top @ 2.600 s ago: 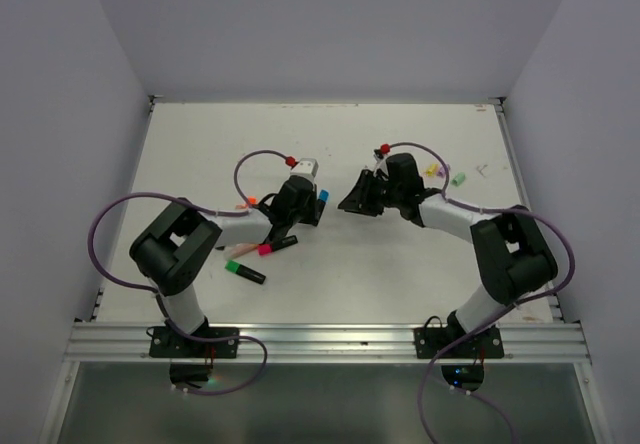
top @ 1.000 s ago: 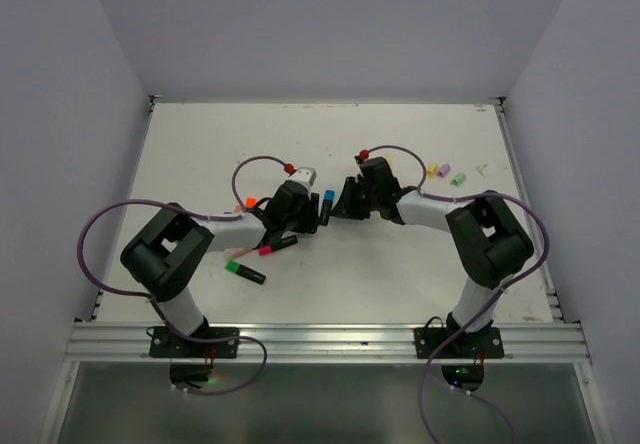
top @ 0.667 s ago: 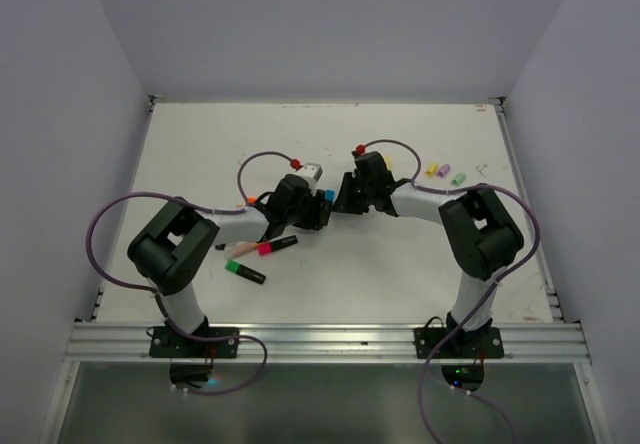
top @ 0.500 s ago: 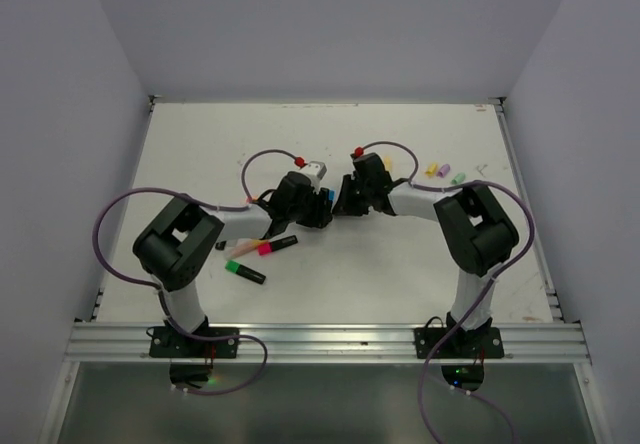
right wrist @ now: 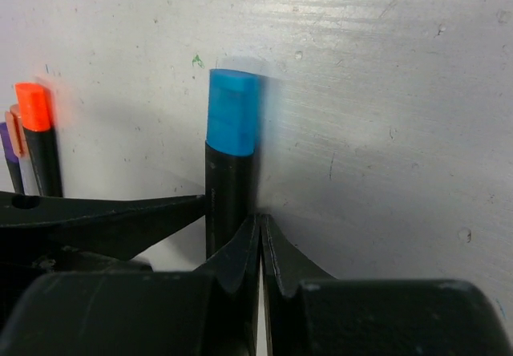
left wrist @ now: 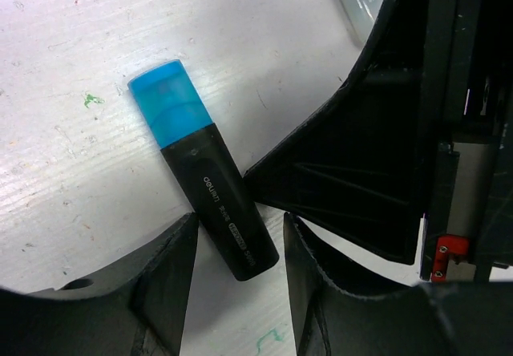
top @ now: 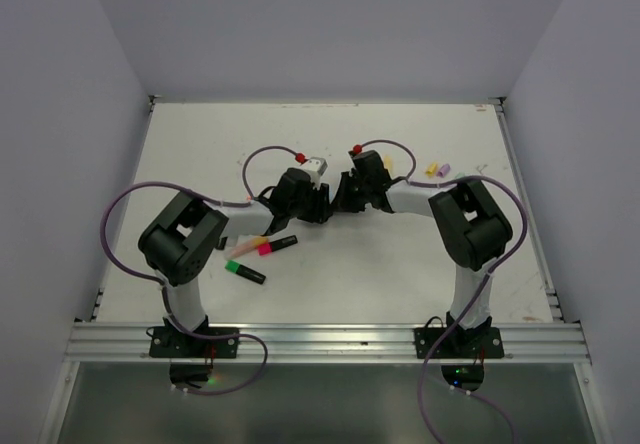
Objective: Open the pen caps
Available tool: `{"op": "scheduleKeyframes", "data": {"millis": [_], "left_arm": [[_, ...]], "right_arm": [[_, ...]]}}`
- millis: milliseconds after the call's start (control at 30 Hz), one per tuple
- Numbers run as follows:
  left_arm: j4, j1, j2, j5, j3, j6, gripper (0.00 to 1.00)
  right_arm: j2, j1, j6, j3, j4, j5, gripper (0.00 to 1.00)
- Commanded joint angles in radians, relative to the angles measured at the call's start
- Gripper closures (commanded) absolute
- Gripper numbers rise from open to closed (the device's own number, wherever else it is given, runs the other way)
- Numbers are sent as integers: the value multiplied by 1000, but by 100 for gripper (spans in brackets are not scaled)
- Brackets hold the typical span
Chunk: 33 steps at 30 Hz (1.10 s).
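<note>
Two pincers meet at a cyan-capped pen, mid-frame in the overhead view

Lowest on the worktop (top: 400, 264), left of centre, lie a green-ended pen (top: 245, 271) and, just above it, a pink-ended pen (top: 277, 246); higher, at mid-frame, the left pincer (left wrist: 240, 221) stands part-way open astride the bare end of the black pen (left wrist: 224, 212), a sliver of worktop showing between barrel and one finger, so nothing is clamped; the pen lies flat and slanted, its cyan cap (left wrist: 170, 103) on and pointing to the upper left of the left wrist view; the right pincer (right wrist: 260, 224) is fully closed on nothing, its joined tips against the side of the barrel below the cap; farther, to the upper right, a yellow cap (top: 432, 169) and a purple cap (top: 444, 171) lie side by side.
</note>
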Motion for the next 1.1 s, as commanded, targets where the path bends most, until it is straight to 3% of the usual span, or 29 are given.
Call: {"op": "scheduleKeyframes", "data": {"millis": [0, 267, 633, 900, 1067], "left_arm": [[-13, 5, 41, -23, -14, 18, 50], [-62, 7, 54, -106, -13, 1, 50], [-158, -1, 98, -175, 50, -6, 51], [-344, -73, 167, -364, 138, -10, 53], [-364, -105, 173, -404, 110, -41, 56]], "right_arm": [[-3, 10, 44, -22, 71, -62, 95], [-119, 3, -28, -24, -63, 138, 84], [-247, -23, -73, -30, -150, 211, 84], [-360, -40, -97, -36, -195, 254, 84], [-377, -42, -105, -44, -203, 254, 83]]}}
